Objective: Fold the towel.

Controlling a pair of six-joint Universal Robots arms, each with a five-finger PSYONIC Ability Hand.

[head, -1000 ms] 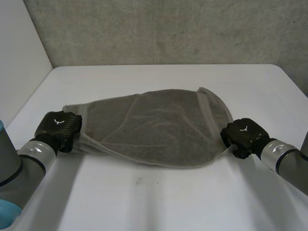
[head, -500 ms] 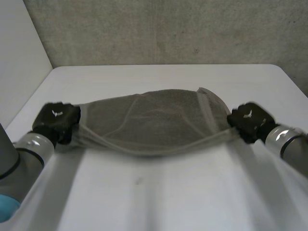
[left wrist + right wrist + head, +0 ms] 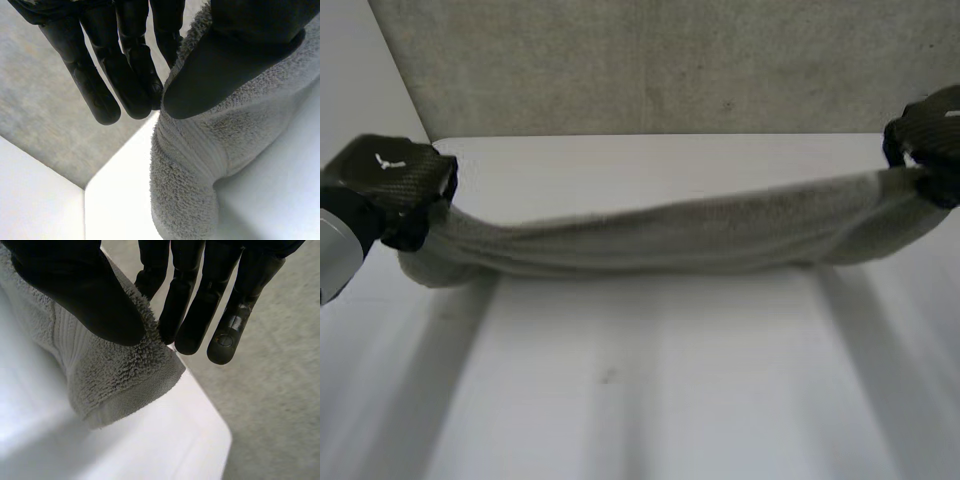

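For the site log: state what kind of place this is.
Probably a robot lab or test bay, not a home: a plain white table, a rough grey concrete wall behind it, and the left hand and right hand pinching the ends of a grey towel.

Robot lab, white table (image 3: 650, 400), concrete wall (image 3: 650, 60)

Right robot hand (image 3: 932, 135) half cropped (head view edge).

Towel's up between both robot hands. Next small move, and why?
Probably carry both ends forward and lower them together. The left robot hand and right robot hand each pinch an end of the towel, which hangs stretched and sagging over the table, so the fold is not yet laid.
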